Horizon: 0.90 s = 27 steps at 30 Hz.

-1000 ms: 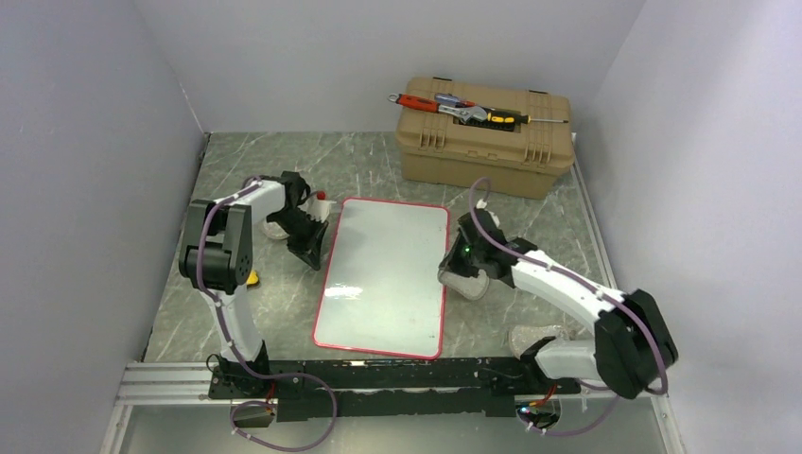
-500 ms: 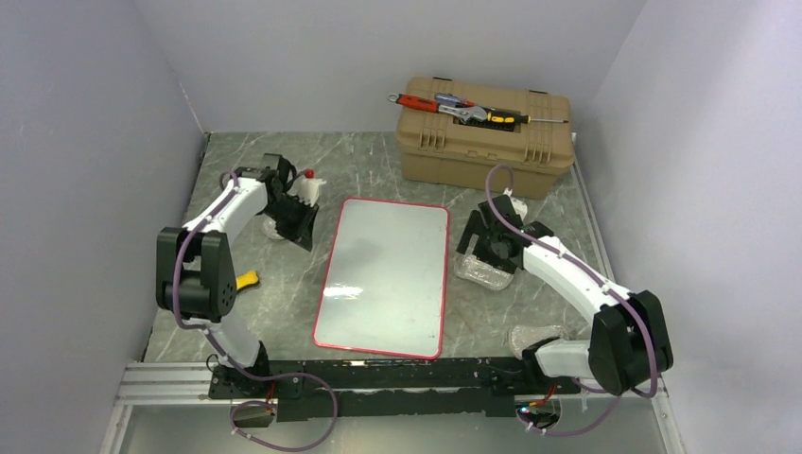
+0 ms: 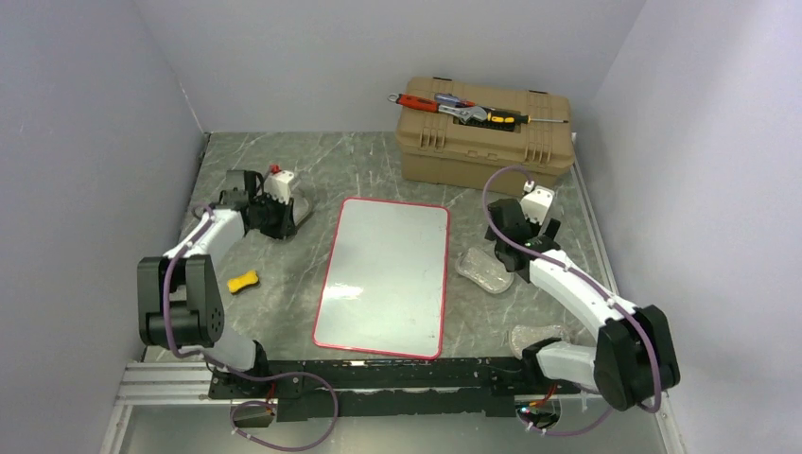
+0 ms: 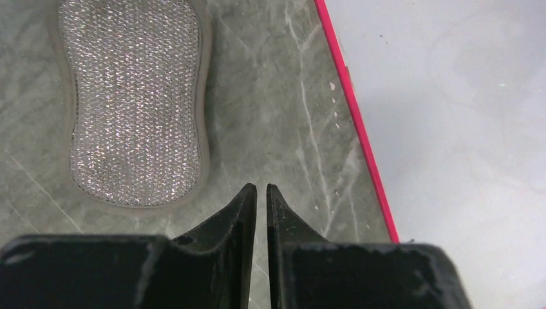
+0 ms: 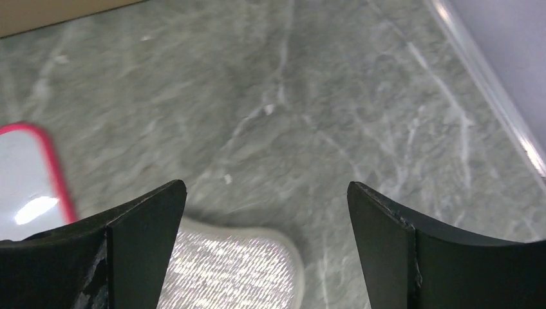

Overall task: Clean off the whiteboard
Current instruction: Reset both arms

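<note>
The whiteboard [image 3: 383, 279], white with a thin red rim, lies flat in the middle of the table and looks free of marks. My left gripper [image 3: 279, 225] hovers left of its far corner. Its jaws stand a narrow slit apart with nothing between them [image 4: 261, 187]. A silver mesh sponge [image 4: 132, 103] lies just beyond the tips, and the board's red edge [image 4: 360, 141] runs to their right. My right gripper [image 3: 511, 248] is wide open [image 5: 267, 187] above the table, right of the board. A second silver sponge [image 5: 232, 270] lies under it, just let go.
A tan toolbox [image 3: 487, 142] with hand tools on its lid stands at the back right. A yellow sponge [image 3: 243, 281] lies left of the board. Another clear sponge [image 3: 539, 336] sits near the right arm's base. Grey walls close in on both sides.
The right gripper opened, left its sponge on the table and drew back to the right. The left arm swung away from the board's edge toward the far left, jaws parting slightly.
</note>
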Available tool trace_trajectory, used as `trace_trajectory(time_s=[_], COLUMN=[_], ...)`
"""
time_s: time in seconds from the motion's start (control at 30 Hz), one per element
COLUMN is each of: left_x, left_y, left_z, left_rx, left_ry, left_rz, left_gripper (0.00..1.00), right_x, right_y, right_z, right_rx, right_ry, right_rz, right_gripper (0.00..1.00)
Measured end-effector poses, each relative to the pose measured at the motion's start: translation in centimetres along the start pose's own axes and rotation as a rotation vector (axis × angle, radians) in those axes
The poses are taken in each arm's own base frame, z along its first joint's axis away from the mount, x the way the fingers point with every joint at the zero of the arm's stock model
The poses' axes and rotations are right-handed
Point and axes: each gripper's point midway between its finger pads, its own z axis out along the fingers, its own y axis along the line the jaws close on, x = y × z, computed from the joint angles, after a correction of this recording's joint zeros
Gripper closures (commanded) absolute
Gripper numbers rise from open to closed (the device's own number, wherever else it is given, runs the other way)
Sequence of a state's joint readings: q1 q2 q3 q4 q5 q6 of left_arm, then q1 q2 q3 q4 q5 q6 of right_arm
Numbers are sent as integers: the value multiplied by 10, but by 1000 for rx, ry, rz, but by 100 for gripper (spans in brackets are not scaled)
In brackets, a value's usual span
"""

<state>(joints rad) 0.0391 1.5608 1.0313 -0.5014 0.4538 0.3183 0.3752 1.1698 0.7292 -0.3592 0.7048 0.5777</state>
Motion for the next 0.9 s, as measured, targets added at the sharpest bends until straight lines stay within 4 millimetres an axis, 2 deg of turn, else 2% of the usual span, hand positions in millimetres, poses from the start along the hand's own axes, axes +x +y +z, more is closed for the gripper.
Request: trace_trajectory(time_s=[0.1,0.27,0.43,0.57,0.7,0.83,0.9], left_x=[-2,14,9,8,8,1,4], left_y=[7,15,39,62,69,76,75], left_z=[7,23,33,37,36,30,27], left_rx=[-45,-87,-124,-150,-134,-153,-162], left_ry=[-144,-265,-356,-405,-428,-481,-502], left_rz=[43,53,3,-58,-108,-111,-114], left_gripper=[80,81,81,82,78,73,72], right_x=[7,16,7,-8,-16,-13,-8], right_y=[-14,-37,-58,-67,-73,-70,-68], right_z=[16,29,34,36,40,45,48], right_rx=[80,108,121,128,122,100,85], right_ry=[-38,-162,-292,-370,-423,-437,-439], right_rz=[-31,-8,51,108,164,169,146], right_gripper=[0,0,0,0,0,0,0])
